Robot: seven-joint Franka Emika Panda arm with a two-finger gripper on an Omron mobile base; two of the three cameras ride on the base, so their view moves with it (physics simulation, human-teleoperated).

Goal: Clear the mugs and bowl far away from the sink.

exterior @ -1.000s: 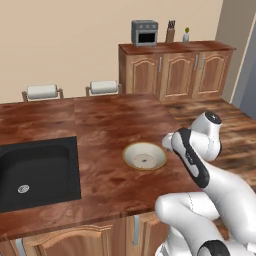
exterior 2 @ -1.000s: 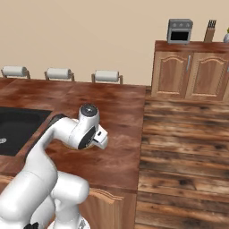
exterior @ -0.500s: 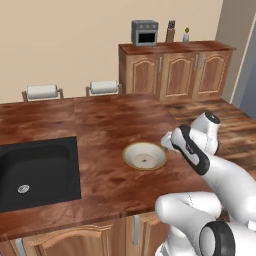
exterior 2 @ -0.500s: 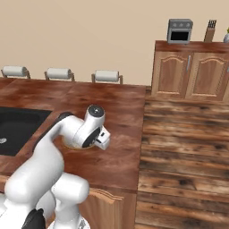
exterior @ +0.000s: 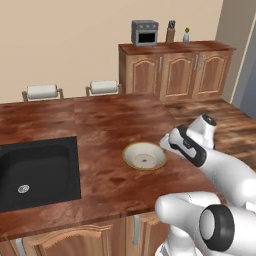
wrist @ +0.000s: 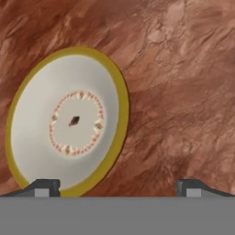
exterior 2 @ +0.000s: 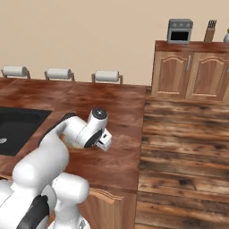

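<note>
Gripper (wrist: 117, 186) jaws spread wide, holding nothing, hovering over the counter (wrist: 183, 92). Bowl (wrist: 69, 121) lies ahead of it, its near rim at one fingertip (wrist: 43, 187); bare wood ahead of the other. Sink (exterior: 35, 172) well apart beyond the bowl, open countertop between.

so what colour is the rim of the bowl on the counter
Tan-yellow rim on the wide shallow cream-white bowl, with a dotted ring inside; clearest in the hand view.
</note>
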